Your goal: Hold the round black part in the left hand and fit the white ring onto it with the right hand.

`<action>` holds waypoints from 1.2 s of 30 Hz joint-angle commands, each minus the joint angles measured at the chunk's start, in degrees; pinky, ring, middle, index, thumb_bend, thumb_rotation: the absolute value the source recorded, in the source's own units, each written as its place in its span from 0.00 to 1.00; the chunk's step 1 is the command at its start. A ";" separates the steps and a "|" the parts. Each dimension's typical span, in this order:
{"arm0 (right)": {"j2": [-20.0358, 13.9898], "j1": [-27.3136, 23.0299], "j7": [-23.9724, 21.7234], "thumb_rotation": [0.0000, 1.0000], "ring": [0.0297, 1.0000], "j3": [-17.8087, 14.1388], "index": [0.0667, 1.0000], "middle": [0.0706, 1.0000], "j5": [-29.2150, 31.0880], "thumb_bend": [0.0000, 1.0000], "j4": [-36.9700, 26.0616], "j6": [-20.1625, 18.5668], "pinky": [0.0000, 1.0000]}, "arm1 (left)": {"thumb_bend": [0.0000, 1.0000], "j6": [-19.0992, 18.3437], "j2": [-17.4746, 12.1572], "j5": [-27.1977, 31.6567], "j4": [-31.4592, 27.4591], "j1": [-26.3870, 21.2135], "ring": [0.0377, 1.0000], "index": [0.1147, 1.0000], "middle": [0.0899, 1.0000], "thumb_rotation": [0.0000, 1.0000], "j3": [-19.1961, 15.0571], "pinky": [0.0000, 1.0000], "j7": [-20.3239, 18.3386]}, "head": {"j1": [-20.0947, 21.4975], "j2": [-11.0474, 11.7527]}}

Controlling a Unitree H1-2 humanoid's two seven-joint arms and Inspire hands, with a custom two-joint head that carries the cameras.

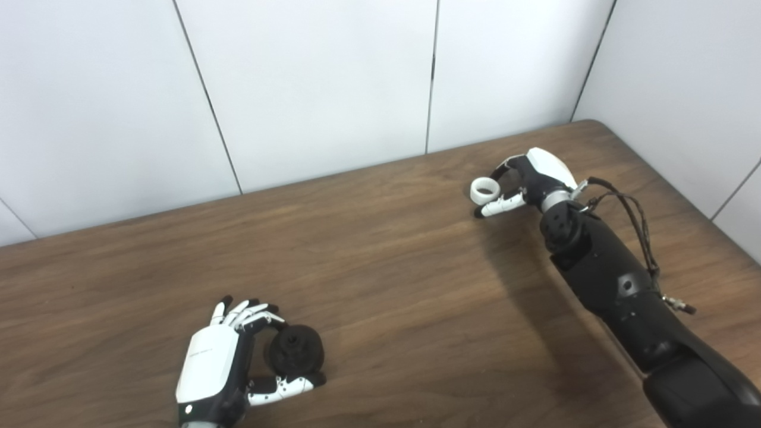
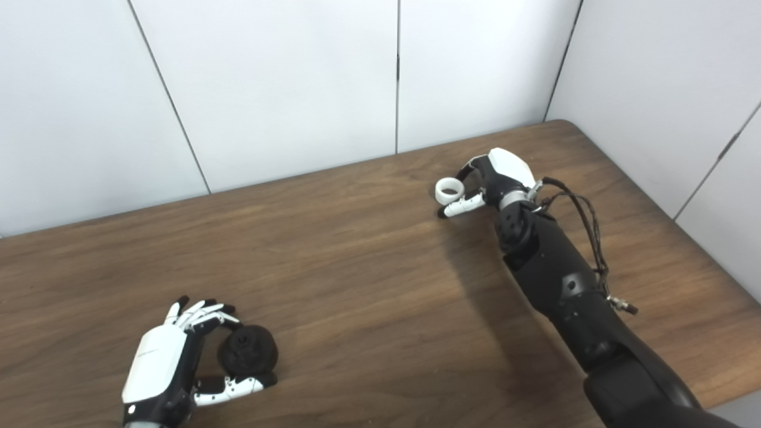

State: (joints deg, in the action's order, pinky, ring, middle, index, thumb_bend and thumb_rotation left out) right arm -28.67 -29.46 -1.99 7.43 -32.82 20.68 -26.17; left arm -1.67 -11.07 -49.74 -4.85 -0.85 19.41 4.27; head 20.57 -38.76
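The left hand [image 1: 223, 365] is sitting low near the front edge of the wooden table [image 1: 380, 267], toward its left side, with its fingers [image 1: 252, 315] curling over the top of the round black part [image 1: 295, 351] and its thumb [image 1: 285, 386] reaching under it, so the hand is closing around the part and gripping it. The part is resting at or just above the tabletop; which of the two cannot be told. The right hand [image 1: 529, 178] is reaching far across the table toward the back edge, nearer the right rear corner, well apart from the left hand. It is pinching the white ring [image 1: 484, 190] between its thumb and fingers, with the ring's opening facing upward and a little toward the camera. The ring is being held close over the table surface, and the hand's shadow is lying on the wood beneath the dark forearm [image 1: 612, 279]. White wall panels [image 1: 321, 83] are standing behind the table.
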 commanded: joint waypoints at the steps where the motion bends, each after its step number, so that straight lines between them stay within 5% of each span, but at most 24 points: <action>1: -0.78 -2.99 1.65 0.28 0.95 -0.42 0.63 0.88 -0.23 0.81 -0.35 1.29 0.90 | 0.52 -0.93 -1.08 -0.76 -0.09 1.06 0.87 0.42 0.75 0.05 -0.26 1.00 -0.78 | 0.08 -0.03; 36: 0.49 -3.57 2.83 0.27 0.95 -1.00 0.66 0.88 2.84 0.80 0.69 1.06 0.94 | 0.52 -1.13 -1.32 -1.10 -0.04 0.55 0.87 0.42 0.75 0.05 -0.20 1.00 -1.22 | -0.14 0.02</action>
State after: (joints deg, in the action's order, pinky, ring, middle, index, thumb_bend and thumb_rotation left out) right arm -27.79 -30.09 -0.10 7.08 -30.00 22.46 -25.90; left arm -1.65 -11.11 -49.75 -4.85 -0.86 19.41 4.25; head 20.39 -38.67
